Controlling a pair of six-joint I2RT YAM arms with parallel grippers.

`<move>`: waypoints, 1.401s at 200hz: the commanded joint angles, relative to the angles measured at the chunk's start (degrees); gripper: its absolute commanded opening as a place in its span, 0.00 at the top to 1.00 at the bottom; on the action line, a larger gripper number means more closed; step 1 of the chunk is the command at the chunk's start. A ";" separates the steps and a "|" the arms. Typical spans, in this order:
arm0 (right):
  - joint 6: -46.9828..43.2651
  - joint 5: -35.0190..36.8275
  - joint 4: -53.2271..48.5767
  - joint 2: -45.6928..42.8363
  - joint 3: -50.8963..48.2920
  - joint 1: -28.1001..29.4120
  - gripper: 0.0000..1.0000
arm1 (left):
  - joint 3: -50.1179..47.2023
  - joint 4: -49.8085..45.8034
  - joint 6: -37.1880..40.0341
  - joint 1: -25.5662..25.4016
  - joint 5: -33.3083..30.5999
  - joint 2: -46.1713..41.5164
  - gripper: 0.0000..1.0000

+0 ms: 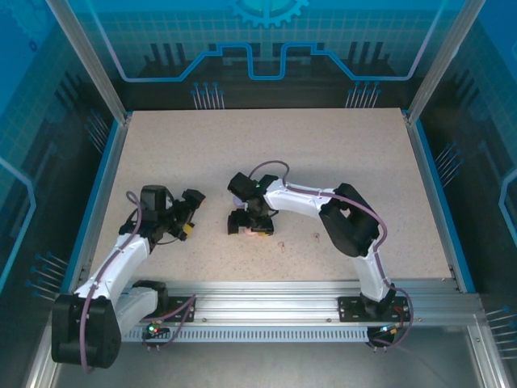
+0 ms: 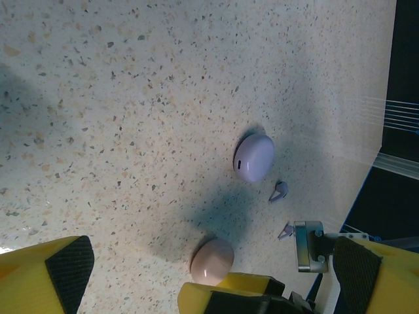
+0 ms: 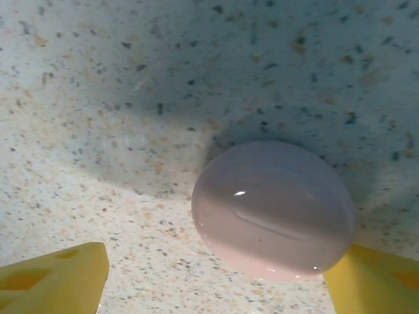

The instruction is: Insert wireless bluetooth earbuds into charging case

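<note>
Inside the right gripper (image 3: 216, 278) — fingers spread — sits the pink case (image 3: 275, 209).

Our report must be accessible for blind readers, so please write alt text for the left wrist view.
A closed lavender charging case lies on the speckled table, with two small lavender earbuds loose to its lower right. A pink case appears at the bottom edge, between the yellow fingers of the open right gripper.

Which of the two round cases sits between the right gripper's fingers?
The pink case, lying between the yellow fingers of the right gripper. The lavender case sits apart on the table, next to two small lavender earbuds.
</note>
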 commanded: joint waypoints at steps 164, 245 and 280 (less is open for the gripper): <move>-13.55 11.44 -7.98 -3.92 2.65 -6.79 0.25 | -2.77 7.25 -4.98 -15.56 -3.89 2.02 0.04; -13.98 10.69 -5.19 -7.19 -0.69 -7.50 0.25 | -3.16 10.36 -4.61 -20.41 -9.10 3.67 0.01; -13.89 10.39 -4.39 -8.48 -1.97 -7.53 0.23 | -2.85 10.05 -3.15 -20.44 -10.54 2.28 0.01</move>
